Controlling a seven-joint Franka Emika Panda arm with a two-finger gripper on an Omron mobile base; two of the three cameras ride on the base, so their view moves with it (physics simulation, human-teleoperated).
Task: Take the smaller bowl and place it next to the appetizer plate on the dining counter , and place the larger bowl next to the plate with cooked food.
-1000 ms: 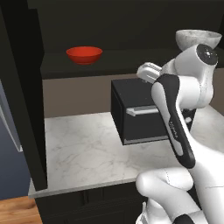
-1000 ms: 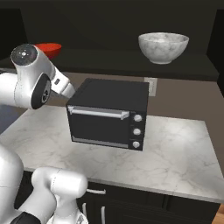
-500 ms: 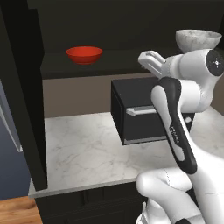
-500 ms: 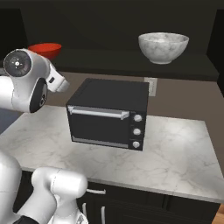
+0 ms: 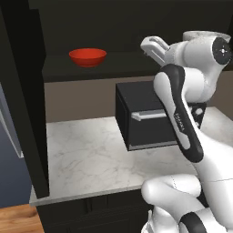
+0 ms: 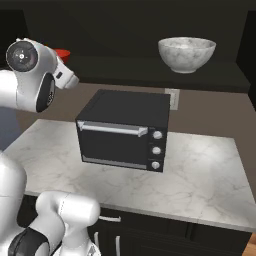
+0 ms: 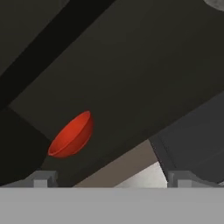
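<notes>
The smaller bowl (image 5: 88, 57), shallow and glossy red, sits on a dark shelf above the worktop. In the hand view the smaller bowl (image 7: 72, 134) lies left of centre, well ahead of the fingertips. My gripper (image 7: 113, 179) is open, with nothing between its fingers. My gripper (image 5: 151, 45) is raised to shelf height, right of the red bowl and clear of it. The larger bowl (image 6: 186, 54), grey-white and marbled, stands on the same shelf further right, above the oven. The dining counter and both plates are out of view.
A black countertop oven (image 6: 122, 130) stands on the marble worktop (image 6: 200, 170) under the shelf. A tall dark cabinet side (image 5: 27, 104) borders the worktop on the left. The worktop left of the oven (image 5: 82, 150) is bare.
The hand has risen from beside the oven top to shelf height, turning toward the shelf. Both bowls have stayed put.
</notes>
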